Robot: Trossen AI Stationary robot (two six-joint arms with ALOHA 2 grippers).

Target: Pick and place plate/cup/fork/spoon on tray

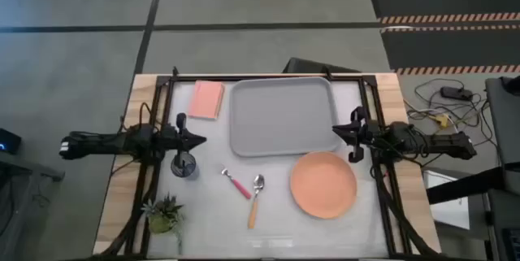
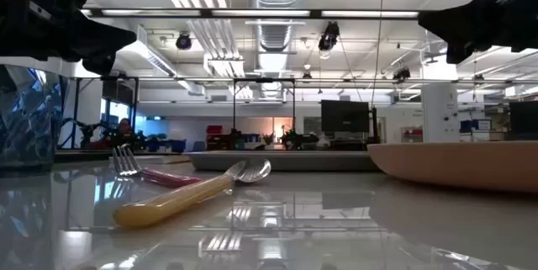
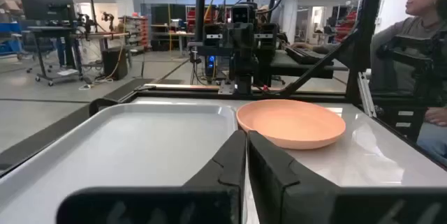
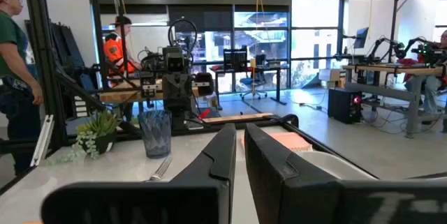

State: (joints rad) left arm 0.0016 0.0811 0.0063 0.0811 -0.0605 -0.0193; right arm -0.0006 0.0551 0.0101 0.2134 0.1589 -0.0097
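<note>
The grey tray (image 1: 280, 115) lies at the table's far middle. The salmon-orange plate (image 1: 323, 184) rests flat on the table, near and right of the tray. The dark cup (image 1: 184, 165) stands upright at the left. The pink-handled fork (image 1: 237, 184) and the orange-handled spoon (image 1: 255, 200) lie side by side on the table between cup and plate. My left gripper (image 1: 201, 139) is shut and empty, above the table by the tray's left edge, just beyond the cup. My right gripper (image 1: 335, 129) is shut and empty at the tray's right edge, beyond the plate.
A pink rectangular pad (image 1: 207, 98) lies left of the tray at the far edge. A small potted plant (image 1: 165, 214) stands at the near left corner. Black frame rails run along both table sides. People stand and sit in the room beyond the table.
</note>
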